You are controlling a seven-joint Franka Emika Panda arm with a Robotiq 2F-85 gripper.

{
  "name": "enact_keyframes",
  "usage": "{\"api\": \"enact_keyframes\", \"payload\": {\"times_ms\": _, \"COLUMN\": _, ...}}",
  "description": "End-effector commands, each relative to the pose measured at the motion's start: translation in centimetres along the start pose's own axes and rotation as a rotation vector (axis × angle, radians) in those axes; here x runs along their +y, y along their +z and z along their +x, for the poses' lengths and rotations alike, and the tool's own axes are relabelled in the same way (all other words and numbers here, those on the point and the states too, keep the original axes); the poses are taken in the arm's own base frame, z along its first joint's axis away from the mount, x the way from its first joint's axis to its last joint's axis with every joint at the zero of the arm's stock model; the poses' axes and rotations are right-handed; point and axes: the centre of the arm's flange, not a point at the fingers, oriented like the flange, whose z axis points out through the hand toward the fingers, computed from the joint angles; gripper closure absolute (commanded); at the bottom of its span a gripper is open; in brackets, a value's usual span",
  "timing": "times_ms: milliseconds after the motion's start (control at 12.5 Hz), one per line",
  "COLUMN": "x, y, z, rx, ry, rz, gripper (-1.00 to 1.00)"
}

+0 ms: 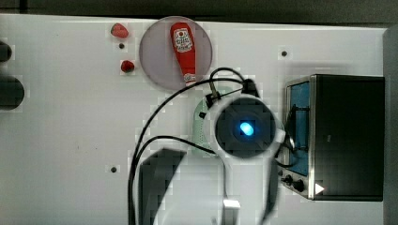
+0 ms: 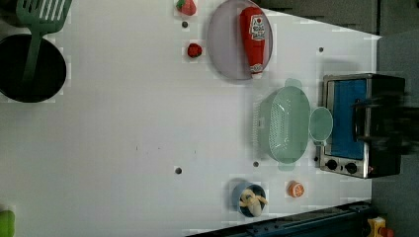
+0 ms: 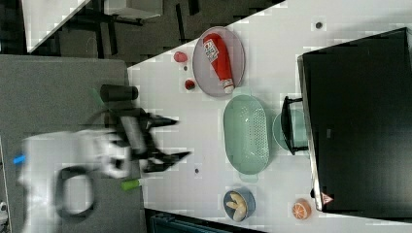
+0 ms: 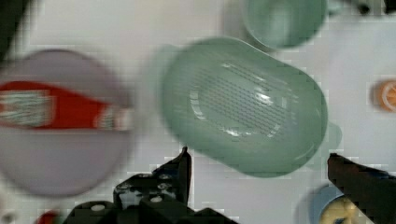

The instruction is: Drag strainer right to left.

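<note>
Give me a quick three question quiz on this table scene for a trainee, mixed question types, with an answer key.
1. True or false: the ketchup bottle lies on the plate.
2. What stands between the strainer and the toaster oven in the left view? A) cup B) bowl C) strawberry
3. Fill in: the gripper is ____ and holds nothing.

Key: 1 true; 2 A, the cup; 3 open.

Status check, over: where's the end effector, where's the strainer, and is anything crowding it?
End effector open, above the table, holding nothing. Strainer untouched, upright. Cup and plate close beside it.
</note>
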Motion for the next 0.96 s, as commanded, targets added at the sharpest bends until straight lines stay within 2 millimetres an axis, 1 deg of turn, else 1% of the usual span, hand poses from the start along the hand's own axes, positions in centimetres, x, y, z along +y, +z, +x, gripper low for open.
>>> {"api": "enact_keyframes", "payload": {"times_ms": 80, "x": 0.4, "y": 7.4, "z": -1.4, "rx": -0.010, "ry": 0.145, "rz": -0.040, "gripper": -1.00}}
{"api": "enact_keyframes", "payload": {"times_ms": 320, "x": 0.0, "y": 15.0, "z": -2.3, "rx": -0.010, "ry": 0.220, "rz": -0.056, "gripper": -1.00}}
{"api": "enact_keyframes", "payload": {"times_ms": 480, "x": -0.8, "y": 18.7, "z": -3.1, "rx": -0.007, "ry": 0.256, "rz": -0.046, "gripper": -1.00}}
{"api": "enact_keyframes", "payload": {"times_ms": 560, "x": -1.0, "y": 20.3, "z": -3.5, "rx": -0.007, "ry": 0.263, "rz": -0.044, "gripper": -1.00}}
{"api": "enact_keyframes", "payload": {"times_ms": 720, "x": -1.1, "y": 23.0, "z": -4.0, "rx": -0.009, "ry": 0.262, "rz": -0.053, "gripper": -1.00}}
{"api": "enact_keyframes", "payload": {"times_ms": 800, "x": -1.1, "y": 24.1, "z": -4.3, "rx": -0.010, "ry": 0.259, "rz": -0.061, "gripper": -1.00}}
{"api": "enact_keyframes", "payload": {"times_ms": 960, "x": -1.1, "y": 25.7, "z": -4.6, "rx": -0.010, "ry": 0.254, "rz": -0.058, "gripper": -1.00}}
